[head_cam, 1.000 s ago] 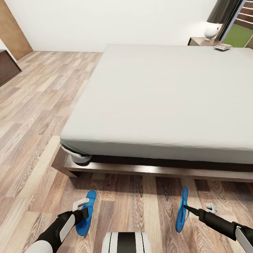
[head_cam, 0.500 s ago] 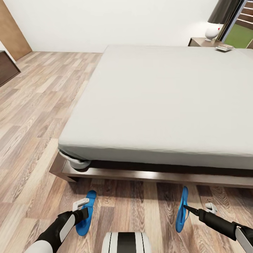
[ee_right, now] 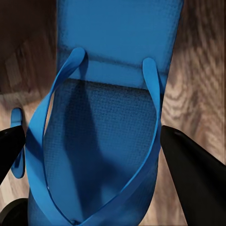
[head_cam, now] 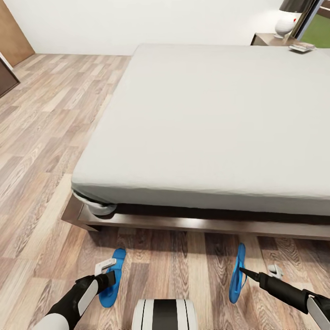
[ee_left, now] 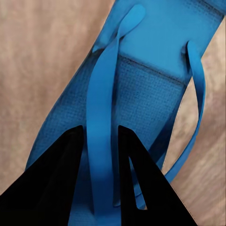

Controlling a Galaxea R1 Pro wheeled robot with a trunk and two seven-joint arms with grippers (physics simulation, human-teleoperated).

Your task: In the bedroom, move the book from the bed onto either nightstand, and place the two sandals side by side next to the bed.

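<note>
Across the head view, the bed takes up the middle and right, pale mattress on a dark wood frame, near edge running left to right just beyond the grippers. Far right corner: a nightstand with a white lamp on it. Just beside it, on the far right part of the mattress, lies a small flat thing, probably the book; too small to read the cover. Wood-plank floor on the left and near side.

Near left, the left gripper sits at the left sandal, which looks flat, heel toward the bed. Near right, the right gripper is at the right sandal, which stands tilted on its edge. The two sandals are well apart, both near the bed's near edge.

Left wrist view: the two black fingers are pinched close on a blue strap of the left sandal, strap running between them, sole behind over the floor.

Right wrist view: right sandal up close, both straps visible, dark fingers wide on either side of the sole. Cannot tell whether they press on it or just straddle it.
</note>
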